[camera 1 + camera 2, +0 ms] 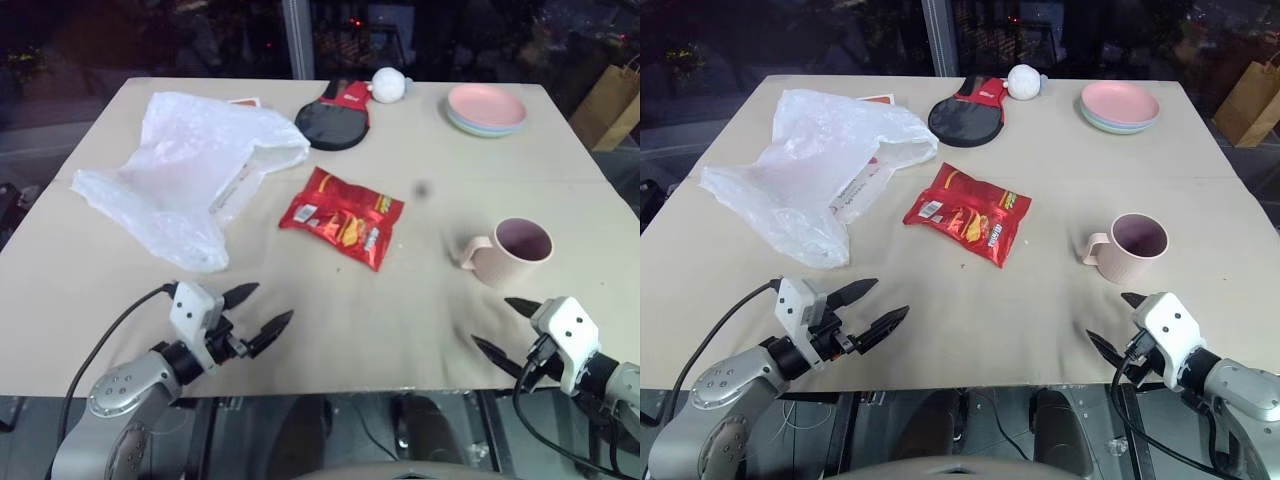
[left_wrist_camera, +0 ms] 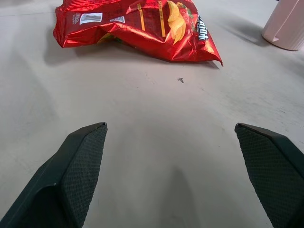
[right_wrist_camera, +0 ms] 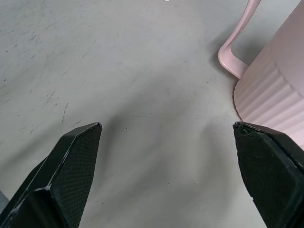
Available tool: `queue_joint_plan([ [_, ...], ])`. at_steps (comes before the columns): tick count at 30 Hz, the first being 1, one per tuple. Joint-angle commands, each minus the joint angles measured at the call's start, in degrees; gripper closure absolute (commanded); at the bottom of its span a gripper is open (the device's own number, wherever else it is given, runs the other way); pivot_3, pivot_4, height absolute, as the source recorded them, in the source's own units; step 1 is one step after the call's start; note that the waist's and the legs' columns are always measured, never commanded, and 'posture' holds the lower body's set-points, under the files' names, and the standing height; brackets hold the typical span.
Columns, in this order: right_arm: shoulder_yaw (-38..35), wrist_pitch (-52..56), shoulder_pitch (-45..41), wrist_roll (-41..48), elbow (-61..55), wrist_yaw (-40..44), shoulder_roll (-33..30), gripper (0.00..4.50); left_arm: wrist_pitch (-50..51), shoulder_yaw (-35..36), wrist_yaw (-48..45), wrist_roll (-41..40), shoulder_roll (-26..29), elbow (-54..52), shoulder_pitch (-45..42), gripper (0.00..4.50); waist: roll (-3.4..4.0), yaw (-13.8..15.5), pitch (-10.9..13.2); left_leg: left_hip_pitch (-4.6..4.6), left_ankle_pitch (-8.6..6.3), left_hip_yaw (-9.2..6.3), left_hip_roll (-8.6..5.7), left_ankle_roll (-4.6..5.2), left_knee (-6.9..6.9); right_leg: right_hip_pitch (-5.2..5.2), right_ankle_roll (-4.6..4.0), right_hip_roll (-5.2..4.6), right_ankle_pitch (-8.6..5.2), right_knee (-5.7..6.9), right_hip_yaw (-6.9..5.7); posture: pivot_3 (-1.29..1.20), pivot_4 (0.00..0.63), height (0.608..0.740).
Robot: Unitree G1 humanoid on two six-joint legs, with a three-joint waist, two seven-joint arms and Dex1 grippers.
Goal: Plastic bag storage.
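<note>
The plastic bag [image 1: 190, 170], crinkly translucent white, lies spread on the left half of the beige table [image 1: 330, 320], with red print faintly showing through it. My left gripper [image 1: 258, 308] hovers open over the near left part of the table, well short of the bag, nothing between its fingers. In the left wrist view its fingertips [image 2: 83, 156] frame bare tabletop. My right gripper [image 1: 497, 326] stands open near the table's front right edge, just in front of the pink mug [image 1: 512, 250]. Nothing is held.
A red snack packet [image 1: 342, 217] lies mid-table. At the back are a table-tennis bat [image 1: 335, 115], a white ball-like object [image 1: 389, 84] and stacked pastel plates [image 1: 486, 108]. A brown paper bag [image 1: 612, 105] stands beyond the table's right side.
</note>
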Motion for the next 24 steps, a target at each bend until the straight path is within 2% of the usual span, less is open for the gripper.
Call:
queue_joint_plan([
  [1, 0.5, 0.6, -2.5, 2.5, -4.3, 0.0, -0.1, 0.00, 1.0, 1.3, 3.2, -2.2, -0.5, -3.7, -3.8, 0.03, 0.00, 0.0, 0.0, 0.00, 0.00, 0.00, 0.00, 0.00, 0.00, 0.00, 0.00, 0.00, 0.00, 0.00, 0.00, 0.00, 0.150, 0.740],
  [4, 3.2, -0.7, -7.0, 6.1, -9.4, 1.2, 0.3, 0.00, 7.9, 1.5, 14.2, -4.8, -3.1, -6.2, -14.4, 0.03, -0.01, 0.3, 0.1, 0.00, 0.01, -0.06, 0.00, 0.01, 0.11, 0.03, 0.03, 0.01, 0.02, 0.12, -0.04, 0.00, 0.150, 0.740],
  [8, 6.0, 0.4, -12.9, 8.4, -12.2, 1.2, -0.3, 0.00, 13.7, 1.5, 24.0, -1.7, -3.8, -5.1, -25.3, 0.03, -0.10, 0.3, 0.0, 0.15, 0.02, -0.11, 0.00, 0.01, 0.23, 0.22, 0.04, 0.09, 0.01, 0.26, -0.10, 0.00, 0.150, 0.740],
  [13, 11.3, 0.2, -23.9, 6.2, -9.3, 1.2, -1.3, 0.00, 25.5, -4.6, 36.4, 11.9, 1.2, -0.5, -38.0, 0.03, -0.22, -0.1, 0.0, 0.12, 0.02, -0.11, -0.01, 0.01, 0.23, 0.19, 0.05, 0.18, 0.03, 0.26, -0.06, 0.00, 0.150, 0.740],
  [15, 13.1, 0.1, -29.4, 6.0, -7.0, 0.7, -0.6, 0.00, 26.9, -9.2, 36.5, 17.5, 5.2, 4.6, -42.3, 0.03, -0.30, -0.1, 0.0, 0.20, 0.02, -0.14, 0.00, 0.01, 0.22, 0.24, 0.04, 0.25, 0.03, 0.29, -0.06, 0.00, 0.150, 0.740],
  [17, 14.5, 0.1, -32.7, 5.7, -5.9, 0.4, -0.1, 0.00, 28.9, -11.0, 38.1, 21.1, 6.4, 9.9, -44.9, 0.03, -0.28, -0.1, 0.0, 0.16, 0.03, -0.17, 0.02, 0.01, 0.23, 0.18, 0.04, 0.29, 0.03, 0.31, -0.06, 0.00, 0.150, 0.740],
  [20, 16.3, -0.2, -35.1, 4.9, -5.0, 0.4, 0.3, 0.00, 27.1, -15.6, 36.3, 26.5, 9.3, 19.3, -47.4, 0.03, -0.28, -0.1, 0.0, 0.16, 0.03, -0.18, 0.02, 0.01, 0.17, 0.16, 0.07, 0.29, 0.05, 0.32, -0.05, 0.00, 0.150, 0.740],
  [24, 17.9, -1.1, -36.1, 3.5, -4.0, 0.5, 0.6, 0.00, 20.6, -18.9, 33.2, 30.6, 10.0, 32.5, -51.3, 0.03, -0.29, 0.0, 0.1, 0.07, 0.02, -0.20, 0.01, 0.00, 0.06, 0.07, 0.02, 0.28, 0.25, 0.31, -0.05, 0.00, 0.150, 0.740],
])
